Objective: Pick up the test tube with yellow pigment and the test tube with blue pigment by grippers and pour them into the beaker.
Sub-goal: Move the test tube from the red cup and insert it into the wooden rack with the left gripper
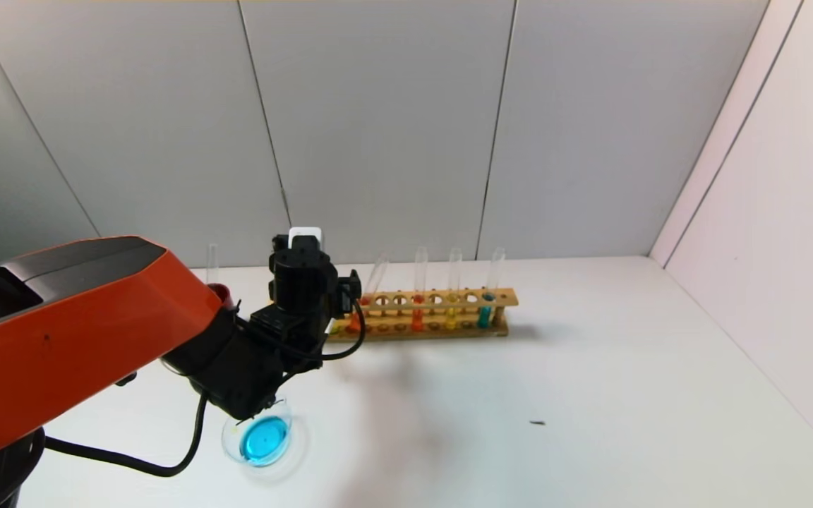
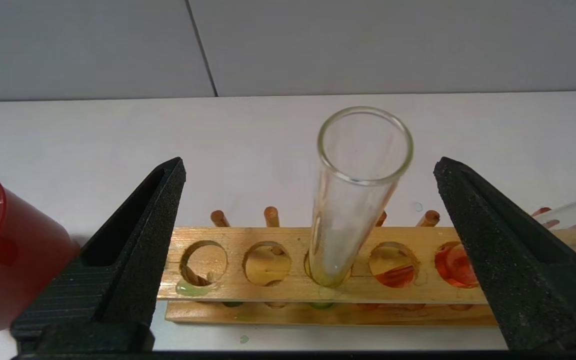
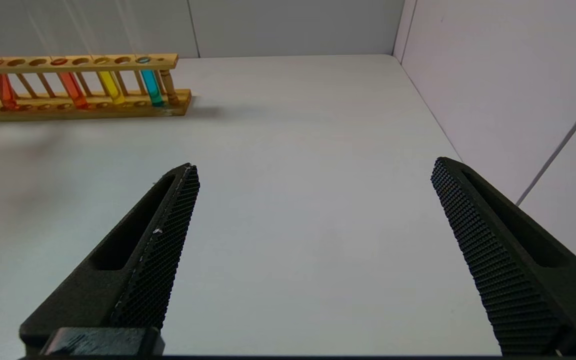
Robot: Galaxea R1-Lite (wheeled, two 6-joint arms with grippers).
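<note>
The test tube with yellow pigment (image 2: pixel 355 210) stands upright in the wooden rack (image 2: pixel 248 282). It is clear, with only greenish-yellow residue at its bottom. My left gripper (image 2: pixel 310 166) is open around it, with both fingers well clear of the glass. The test tube with blue pigment (image 1: pixel 485 310) stands at the rack's right end (image 3: pixel 152 86), beside a tube of yellow liquid (image 1: pixel 452 312). The beaker (image 1: pixel 288 430) sits on the table below my left arm and holds cyan-blue liquid. My right gripper (image 3: pixel 315 165) hangs open over bare table, holding nothing.
A dark red cup (image 1: pixel 221 293) stands just left of the rack, close to my left finger (image 2: pixel 118 260). Tubes of red-orange liquid (image 1: pixel 417 314) fill other rack holes, and one leans beside my other finger (image 2: pixel 575 212). Walls close the back and right.
</note>
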